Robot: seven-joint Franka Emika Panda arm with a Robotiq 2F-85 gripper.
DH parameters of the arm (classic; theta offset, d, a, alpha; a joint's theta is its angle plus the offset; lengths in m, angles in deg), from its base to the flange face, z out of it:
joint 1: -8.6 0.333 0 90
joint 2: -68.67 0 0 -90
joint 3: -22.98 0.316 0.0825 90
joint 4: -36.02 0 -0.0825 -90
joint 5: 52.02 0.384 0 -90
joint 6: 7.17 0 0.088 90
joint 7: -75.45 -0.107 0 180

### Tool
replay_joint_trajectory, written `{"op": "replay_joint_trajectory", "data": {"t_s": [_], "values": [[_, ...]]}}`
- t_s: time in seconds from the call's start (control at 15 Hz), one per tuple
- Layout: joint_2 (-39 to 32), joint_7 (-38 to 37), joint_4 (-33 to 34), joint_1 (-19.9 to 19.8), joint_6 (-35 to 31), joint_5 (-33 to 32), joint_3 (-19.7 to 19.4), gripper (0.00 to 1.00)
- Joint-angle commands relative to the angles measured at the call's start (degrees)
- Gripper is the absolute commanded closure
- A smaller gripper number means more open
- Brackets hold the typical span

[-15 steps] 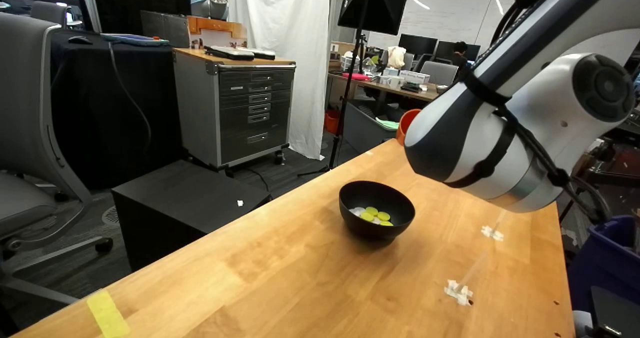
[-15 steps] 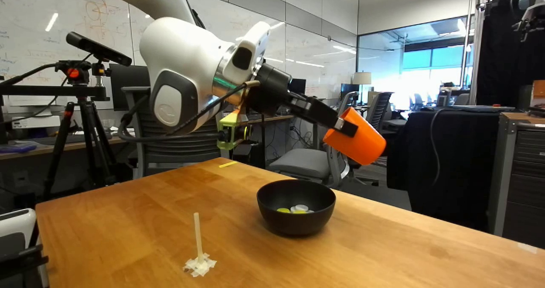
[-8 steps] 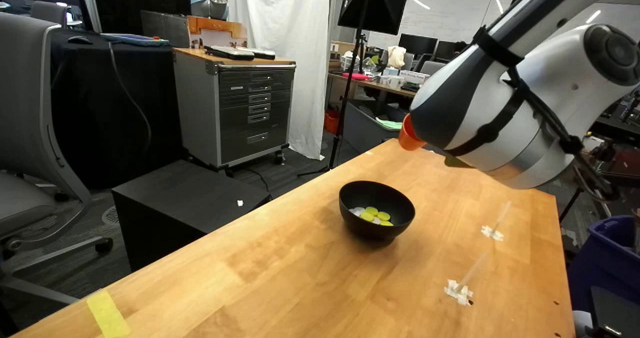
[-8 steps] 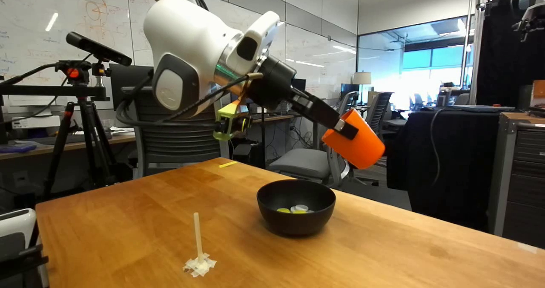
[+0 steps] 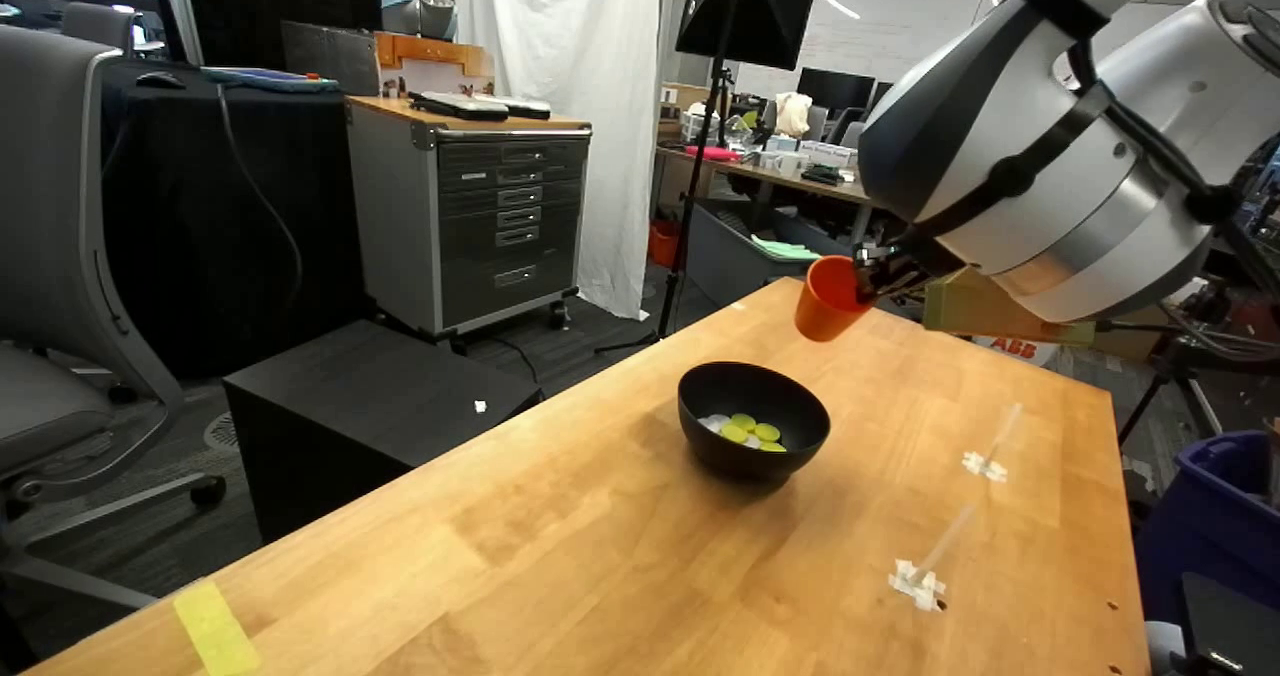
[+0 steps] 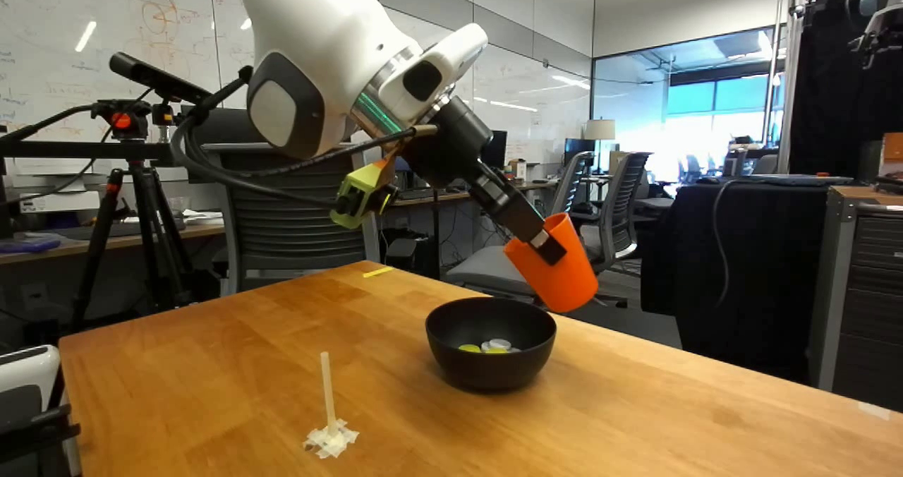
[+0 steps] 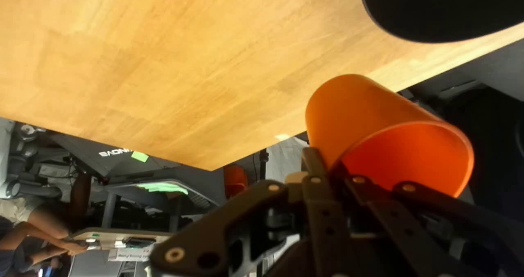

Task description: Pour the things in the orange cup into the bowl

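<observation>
The orange cup point(image 5: 826, 304) is held tilted above the table beside the black bowl, as an exterior view point(image 6: 564, 279) shows. Its mouth points up toward the arm, its base down and away. In the wrist view the cup point(image 7: 356, 109) shows bare orange inside where visible; its bottom is hidden. My gripper point(image 7: 326, 166) is shut on the cup's wall, one finger outside and one inside. The bowl point(image 5: 740, 468) stands upright on the table, also in an exterior view point(image 6: 490, 375). Yellow-green and whitish bits point(image 5: 735, 433) lie in it. In the wrist view only part of the bowl point(image 7: 442, 10) shows.
Thin sticks stand in white tape patches point(image 5: 918, 584) on the wooden table, one also in an exterior view point(image 6: 328, 392). Yellow tape point(image 5: 215, 628) marks a table corner. A black box point(image 5: 380, 386) stands beside the table's edge. A tripod point(image 6: 144, 216) stands behind the table.
The arm has swung and carried the cup lower and closer to the bowl. The cup is tilted less than before. The bowl and the bits in it look unchanged.
</observation>
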Motion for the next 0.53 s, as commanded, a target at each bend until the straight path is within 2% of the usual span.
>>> {"op": "replay_joint_trajectory", "data": {"t_s": [0.0,0.27,0.47], "values": [[4.94,8.58,-2.88,-0.56,7.26,5.64,-1.03,0.96],[6.41,16.37,-6.45,-1.11,15.34,9.84,-2.55,0.96],[6.57,18.34,-10.17,-0.73,19.14,7.98,-3.63,0.96]]}}
